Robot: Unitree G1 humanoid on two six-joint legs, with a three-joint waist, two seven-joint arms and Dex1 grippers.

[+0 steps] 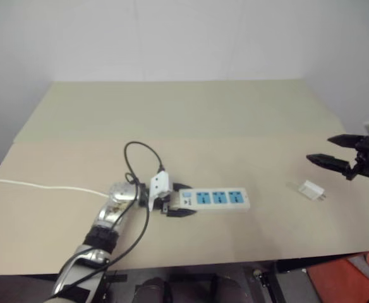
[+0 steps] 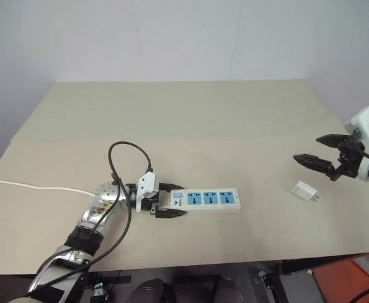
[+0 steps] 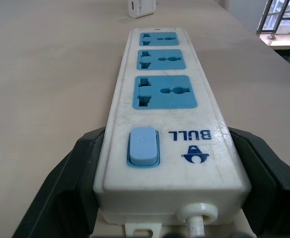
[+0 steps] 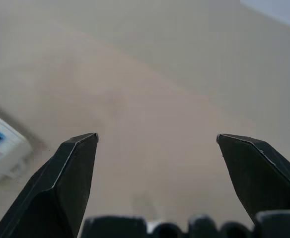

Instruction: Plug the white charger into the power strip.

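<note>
The power strip [image 1: 217, 199], a long white bar with three blue sockets, lies flat near the table's front middle. My left gripper [image 1: 175, 202] is shut on its switch end, one black finger on each long side; in the left wrist view the fingers [image 3: 75, 173] clamp the strip [image 3: 165, 99] beside its blue switch. The white charger [image 1: 311, 190] lies by itself on the table, to the right of the strip. My right gripper [image 2: 306, 148] hovers open and empty above the table, up and to the right of the charger, its fingers [image 4: 75, 163] spread wide.
The strip's thin white cord [image 1: 45, 187] runs left across the tan table [image 1: 191, 113]. A black cable loop [image 1: 140, 151] arches above my left wrist. The table's front edge is close below the strip. An orange object [image 1: 361, 278] sits on the floor at lower right.
</note>
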